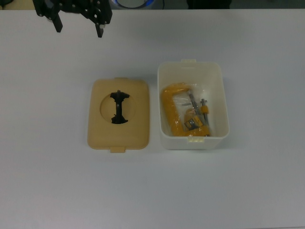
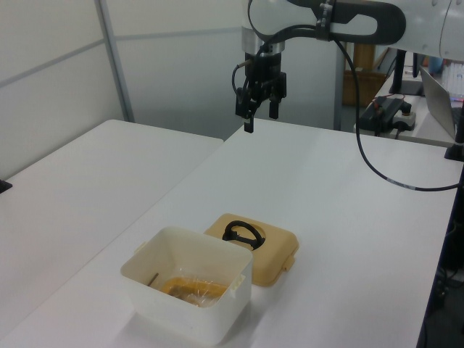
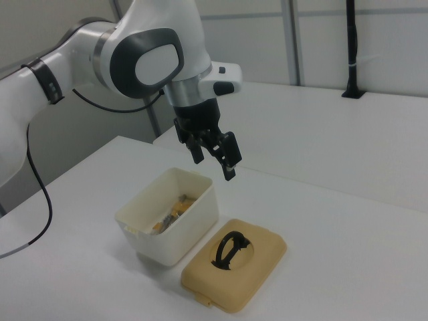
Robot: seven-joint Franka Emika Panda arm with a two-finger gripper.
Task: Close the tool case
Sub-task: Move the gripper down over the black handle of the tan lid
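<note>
The tool case stands open on the white table. Its white box (image 1: pixel 222 102) is at the top view's right, with a yellow C-clamp (image 1: pixel 170 107) lying inside. Its tan lid (image 1: pixel 138 129) lies flat on the table just left of the box, black handle (image 1: pixel 119 108) facing up in the round recess. The box (image 2: pixel 217 304) and the lid (image 2: pixel 279 250) also show side by side in the left view, as do the box (image 3: pixel 194 214) and the lid (image 3: pixel 257 264) in the right view. My gripper (image 1: pixel 79 27) hangs open and empty high above the table, well away from the lid (image 2: pixel 261 118) (image 3: pixel 214 166).
A second white table (image 2: pixel 87 181) adjoins at the left view's left. Cables, a laptop and equipment (image 2: pixel 395 109) sit beyond the table's far end. The arm's black cable (image 2: pixel 377 167) hangs over the table in the left view.
</note>
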